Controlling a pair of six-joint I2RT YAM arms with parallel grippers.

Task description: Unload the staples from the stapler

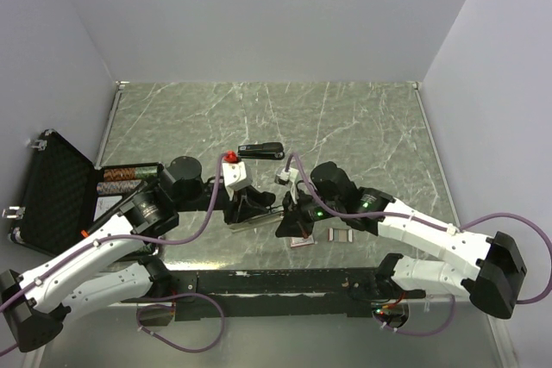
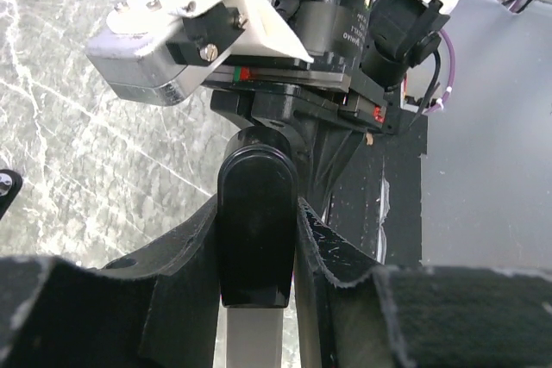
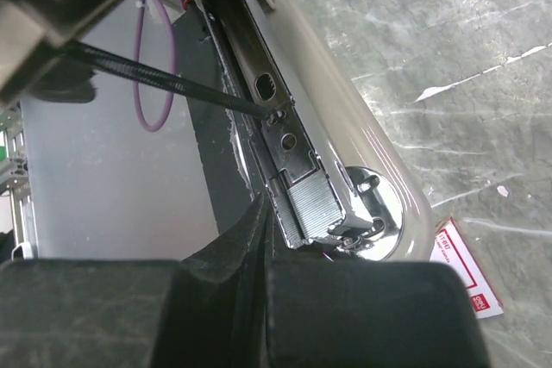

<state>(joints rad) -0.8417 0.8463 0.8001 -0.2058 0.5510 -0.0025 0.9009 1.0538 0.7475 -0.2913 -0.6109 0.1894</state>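
Dead centre of the overhead view, both arms meet over the green marbled tabletop (image 1: pixel 362 118). The left gripper (image 1: pixel 247 208) is clamped on the rounded black rear end of the black-and-grey desk stapler (image 2: pixel 254 204), which looks lifted off the table with its insides exposed. The right gripper (image 3: pixel 263 243) has its fingers pressed together with nothing between them. Its tips sit right against the edge of the bare metal magazine channel (image 3: pixel 276 118).

As far as I can tell, the ribbed silver-grey block of joined staples (image 3: pixel 312 202) sits in the front end of that channel. That's centre-low in the right wrist view, just beside the shiny round anvil plate (image 3: pixel 375 204). The small red-and-white cardboard box (image 3: pixel 461 269) lies on the table at the lower right of that frame, and it's not what we're after.

My take on doing this step well: closed fingers can't pinch. So either use the tip to nudge the strip back along the rail, away from the front wall, or open up a little and take it by its long sides. Go slow and stay in line with the channel, because prying sideways will probably snap the strip into bits. The left side just needs a firm hold so the stapler doesn't twist. The main risk is the strip dropping and scattering.
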